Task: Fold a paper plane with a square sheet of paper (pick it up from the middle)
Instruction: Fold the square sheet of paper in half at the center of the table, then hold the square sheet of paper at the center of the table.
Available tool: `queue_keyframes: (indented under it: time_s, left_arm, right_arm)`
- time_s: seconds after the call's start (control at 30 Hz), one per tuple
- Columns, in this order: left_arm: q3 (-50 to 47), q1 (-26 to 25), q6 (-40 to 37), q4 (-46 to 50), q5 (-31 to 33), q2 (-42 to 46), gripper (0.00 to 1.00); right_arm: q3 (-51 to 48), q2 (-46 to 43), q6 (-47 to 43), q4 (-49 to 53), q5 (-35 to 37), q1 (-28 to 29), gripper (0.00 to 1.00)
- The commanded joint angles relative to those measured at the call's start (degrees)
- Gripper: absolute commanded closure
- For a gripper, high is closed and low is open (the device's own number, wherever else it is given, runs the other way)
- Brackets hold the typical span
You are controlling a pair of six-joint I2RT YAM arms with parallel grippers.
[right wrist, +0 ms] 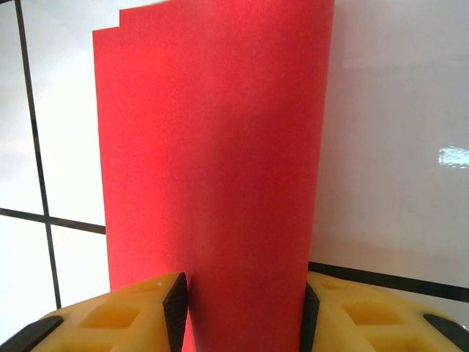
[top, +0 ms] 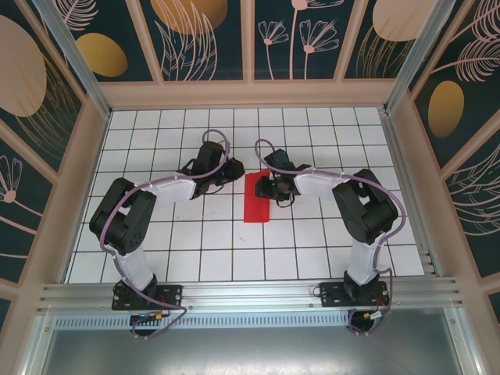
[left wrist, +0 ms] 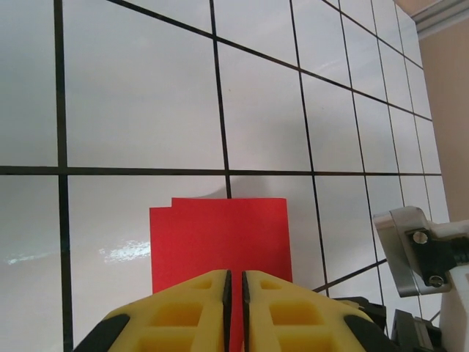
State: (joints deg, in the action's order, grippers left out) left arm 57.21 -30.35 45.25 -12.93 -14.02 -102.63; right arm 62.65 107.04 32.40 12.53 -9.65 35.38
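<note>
The square sheet of paper lay near the middle of the white, black-gridded table, between the two arms. From above it read as an upright bright red rectangle, narrower than it was long. Its face was plain red from edge to edge. In the left wrist view its far edge showed a small step at the left corner, one layer set slightly back from another, so it looked doubled over, though the overhead picture was too small to confirm that.

The left gripper stood at the sheet's upper left corner in the overhead view. Its yellow fingers were drawn almost together, leaving a thin slit with red showing through it. Whether they pinched the near edge of the paper or only stood over it could not be told.

The right gripper sat at the sheet's upper right edge. Its yellow fingers stood apart, and the red paper ran away from the camera through the gap between the black pads, with its left side passing behind the left finger.

Dark wall panels painted with pale flowers and leaves enclosed the table.
</note>
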Motion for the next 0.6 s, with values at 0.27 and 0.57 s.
queue_keyframes:
  time_s: [0.27,0.57]
  left_arm:
    - [-0.1,-0.3,-0.2,1.1,-0.8,-2.1,0.78]
    - [0.7,-0.2,-0.3,1.5,-2.2,-4.0,0.78]
  right_arm:
    - [0.5,4.2,-3.5,4.1,1.8,1.0,0.48]
    - [1.0,5.9,-4.0,4.3,2.0,1.4,0.48]
